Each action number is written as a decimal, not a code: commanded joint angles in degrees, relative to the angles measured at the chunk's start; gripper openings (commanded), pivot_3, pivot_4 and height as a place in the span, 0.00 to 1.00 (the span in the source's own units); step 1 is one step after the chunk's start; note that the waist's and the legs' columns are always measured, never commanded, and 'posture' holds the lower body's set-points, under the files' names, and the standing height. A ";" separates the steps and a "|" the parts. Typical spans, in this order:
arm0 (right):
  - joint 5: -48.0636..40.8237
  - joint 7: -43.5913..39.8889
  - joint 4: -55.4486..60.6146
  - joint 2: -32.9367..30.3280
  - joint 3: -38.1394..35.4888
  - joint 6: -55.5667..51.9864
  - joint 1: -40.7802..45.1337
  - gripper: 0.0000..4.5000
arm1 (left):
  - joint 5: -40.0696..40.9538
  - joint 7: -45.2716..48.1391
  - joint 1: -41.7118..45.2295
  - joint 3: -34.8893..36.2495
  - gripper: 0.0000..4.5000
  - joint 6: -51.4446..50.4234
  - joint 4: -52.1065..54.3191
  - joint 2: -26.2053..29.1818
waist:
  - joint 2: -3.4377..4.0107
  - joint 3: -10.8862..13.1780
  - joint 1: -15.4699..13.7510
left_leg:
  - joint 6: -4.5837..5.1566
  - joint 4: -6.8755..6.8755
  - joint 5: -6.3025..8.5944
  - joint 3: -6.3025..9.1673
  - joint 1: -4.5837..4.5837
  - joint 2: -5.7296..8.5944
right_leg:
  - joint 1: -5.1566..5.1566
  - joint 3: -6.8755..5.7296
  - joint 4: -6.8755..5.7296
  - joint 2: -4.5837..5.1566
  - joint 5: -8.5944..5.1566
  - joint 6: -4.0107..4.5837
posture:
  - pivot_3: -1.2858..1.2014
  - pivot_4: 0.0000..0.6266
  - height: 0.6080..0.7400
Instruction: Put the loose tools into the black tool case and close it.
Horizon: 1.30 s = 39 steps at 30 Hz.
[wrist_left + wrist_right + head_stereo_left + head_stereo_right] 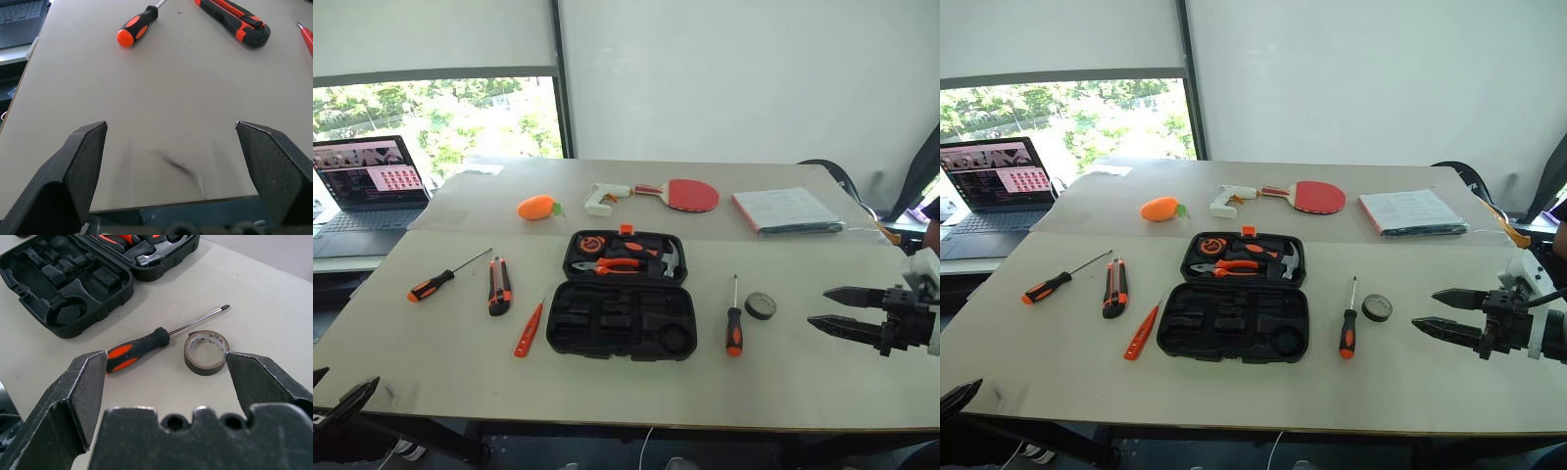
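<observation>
No words or numbers can be read here. The roll of tape [206, 352] has tiny print on its inside, too small to make out. The laptop screen [369, 172] shows small pictures, and the papers [787, 209] have lines of print, but both are too small to read.

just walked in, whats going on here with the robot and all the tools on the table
Nothing is held yet. The black tool case lies open on the table, with loose tools on both sides. The right gripper hovers open near the roll of tape and a screwdriver; the left gripper is open at the table's near edge.
</observation>
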<state>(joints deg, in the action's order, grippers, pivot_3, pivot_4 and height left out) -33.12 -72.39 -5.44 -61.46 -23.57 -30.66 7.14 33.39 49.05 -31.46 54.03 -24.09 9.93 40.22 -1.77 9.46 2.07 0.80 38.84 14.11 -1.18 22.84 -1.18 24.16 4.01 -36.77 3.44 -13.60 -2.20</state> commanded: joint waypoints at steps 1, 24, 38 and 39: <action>-1.02 0.87 2.15 0.21 -0.63 -0.78 1.27 0.99 | 1.59 -0.47 -1.56 2.67 1.00 -1.35 3.59 -0.26 | 0.00 0.00 0.04 | 0.00 0.00 0.00 0.00 0.00 0.00 | 0.00 0.00 0.00 0.00 0.00 0.00 | 0.52 0.24 1.00; -18.71 22.02 38.11 4.72 5.39 -19.21 17.58 0.99 | -10.50 0.27 46.65 -37.37 1.00 -8.55 -21.73 23.57 | -0.04 0.05 0.11 | 0.01 -0.09 0.01 0.19 0.09 0.20 | 0.12 -0.04 -0.16 -0.10 0.02 0.03 | 0.52 0.24 1.00; -23.33 22.57 39.99 4.07 4.87 -19.16 18.71 0.99 | -35.77 4.75 85.70 -58.04 1.00 16.46 -77.47 17.75 | -0.38 0.16 -1.13 | 0.10 0.11 0.09 0.35 0.77 0.32 | 0.38 -0.25 -0.01 0.02 0.15 -0.18 | 0.52 0.24 1.00; -23.62 22.45 39.97 3.85 4.33 -19.08 18.31 0.99 | -36.51 4.32 86.38 -58.22 1.00 16.26 -78.78 17.49 | -0.38 0.16 -1.14 | 0.10 0.12 0.09 0.35 0.77 0.32 | 0.38 -0.25 -0.01 0.02 0.15 -0.18 | 0.52 0.24 1.00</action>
<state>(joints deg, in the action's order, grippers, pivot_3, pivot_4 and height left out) -55.71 -49.68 33.68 -56.58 -15.81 -50.83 25.51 -1.35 53.65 52.54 -3.76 -8.78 -66.90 57.44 -2.15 9.62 0.93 0.90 38.96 14.20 -0.82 23.62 -0.86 24.55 3.76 -36.78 3.47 -13.45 -2.38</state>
